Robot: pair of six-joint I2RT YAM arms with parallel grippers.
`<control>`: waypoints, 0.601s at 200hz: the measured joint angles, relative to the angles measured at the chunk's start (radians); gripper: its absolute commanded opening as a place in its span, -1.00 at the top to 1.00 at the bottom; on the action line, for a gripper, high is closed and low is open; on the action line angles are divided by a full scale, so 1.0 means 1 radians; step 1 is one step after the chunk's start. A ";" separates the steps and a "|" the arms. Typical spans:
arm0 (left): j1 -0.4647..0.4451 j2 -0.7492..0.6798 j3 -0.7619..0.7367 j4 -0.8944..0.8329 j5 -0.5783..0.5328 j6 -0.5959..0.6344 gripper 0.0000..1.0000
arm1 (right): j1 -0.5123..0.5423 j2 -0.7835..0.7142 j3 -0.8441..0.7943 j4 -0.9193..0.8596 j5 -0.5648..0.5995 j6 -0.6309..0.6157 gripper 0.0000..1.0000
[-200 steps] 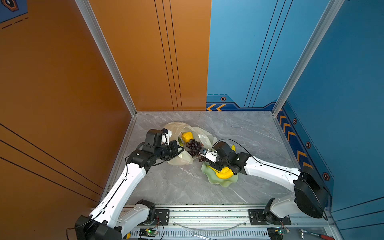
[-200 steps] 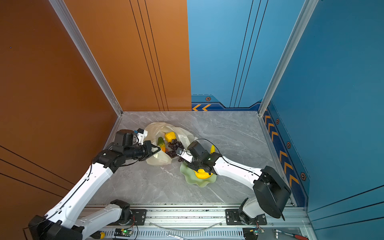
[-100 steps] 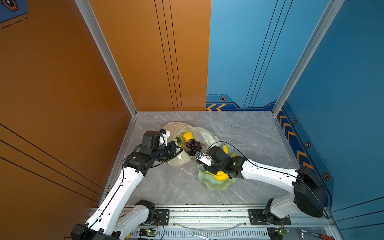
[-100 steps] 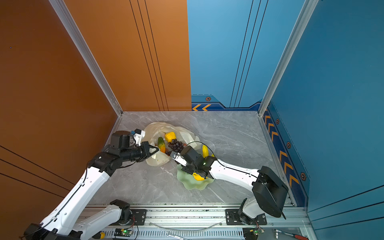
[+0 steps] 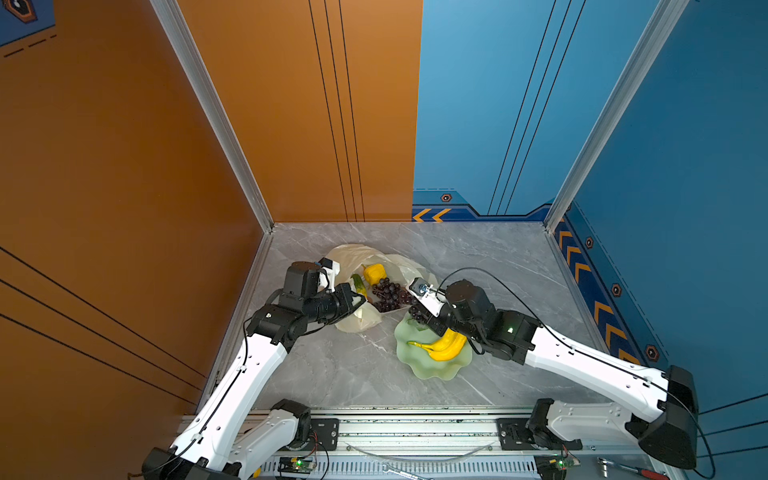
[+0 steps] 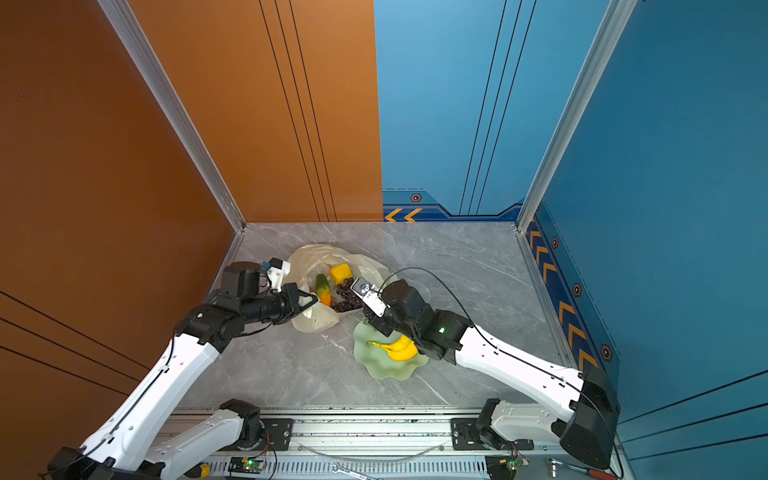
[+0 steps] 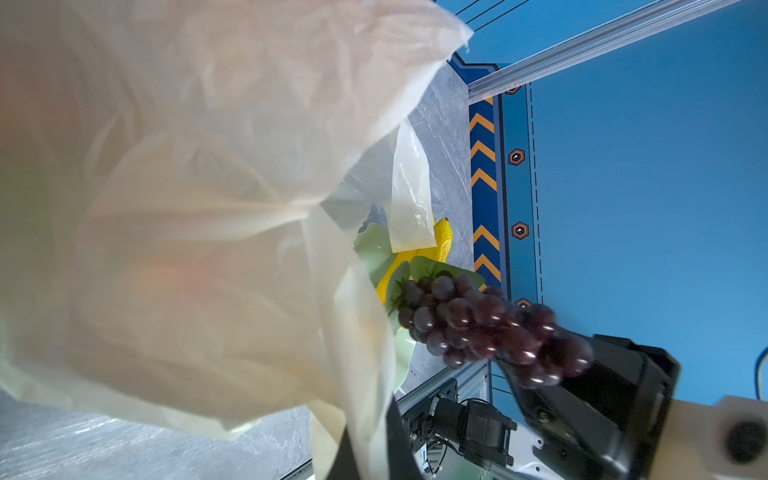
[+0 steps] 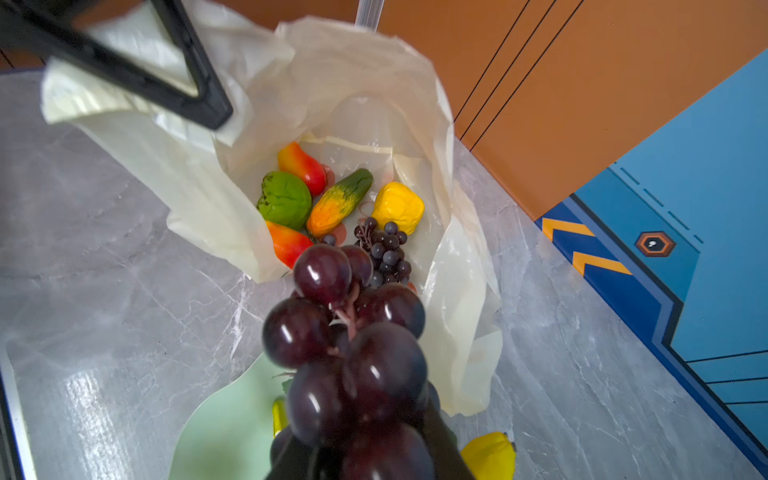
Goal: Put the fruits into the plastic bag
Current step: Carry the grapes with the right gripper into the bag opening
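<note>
The cream plastic bag (image 5: 361, 253) (image 8: 353, 62) lies open on the marble floor. My left gripper (image 5: 359, 297) (image 7: 368, 453) is shut on its near rim and holds the mouth up. Inside lie a grape bunch (image 8: 386, 249), a bumpy green fruit (image 8: 284, 199), two mangoes (image 8: 301, 166), an orange-green fruit (image 8: 338, 201) and a yellow ball (image 8: 397, 205). My right gripper (image 5: 419, 318) (image 8: 361, 461) holds a second grape bunch (image 8: 345, 353) (image 7: 478, 324), hanging just outside the bag's mouth. Bananas (image 5: 446, 345) (image 6: 399, 349) rest on the dish.
A pale green wavy-edged dish (image 5: 436, 370) (image 6: 386, 370) sits right of the bag, under my right wrist. Orange and blue walls close in the floor on three sides. A rail with the arm bases (image 5: 415, 428) runs along the front edge.
My right gripper has risen off the dish with the grape bunch and come closer to the bag's mouth. The left arm has barely moved and still holds the rim.
</note>
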 measured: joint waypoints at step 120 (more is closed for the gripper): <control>-0.009 -0.015 -0.015 -0.004 0.000 0.000 1.00 | 0.035 0.154 0.286 0.039 -0.001 0.101 0.49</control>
